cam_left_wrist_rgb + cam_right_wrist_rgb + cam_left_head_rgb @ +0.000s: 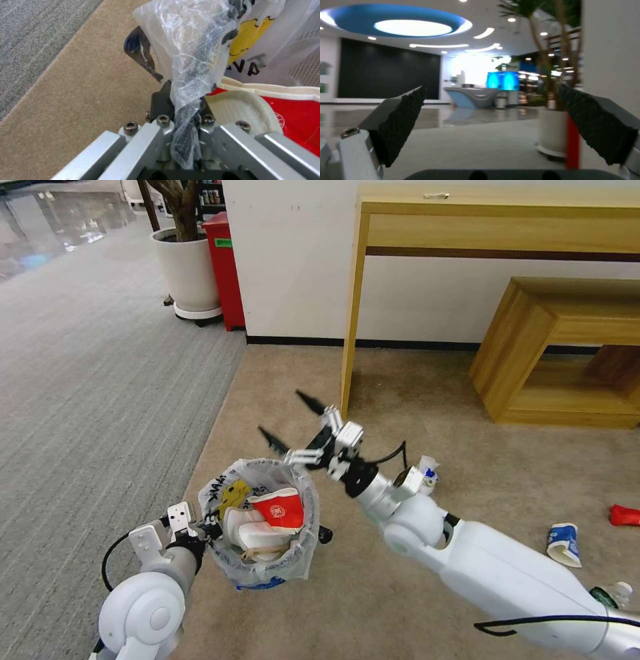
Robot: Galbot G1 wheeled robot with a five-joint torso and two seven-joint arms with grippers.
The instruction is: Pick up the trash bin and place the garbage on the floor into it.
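The trash bin (301,553), lined with a crinkly white bag with black lettering and a yellow face, hangs just above the beige floor (400,393). My left gripper (205,527) is shut on its rim and bag (193,37). Inside lie a white slipper (250,532) and a red-white carton (280,508). My right gripper (281,413) stands open and holds nothing, just above and beyond the bin, its pads (400,120) wide apart. On the floor to the right lie a blue-white paper cup (563,543), a crumpled white wrapper with blue print, a red wrapper (625,515) and a green bottle (610,595).
A tall wooden desk (353,313) stands against the wall, with a low wooden shelf unit (533,347) to its right. Grey ribbed carpet (87,393) lies to the left. A potted plant (187,267) and a red box (223,267) stand at the back left.
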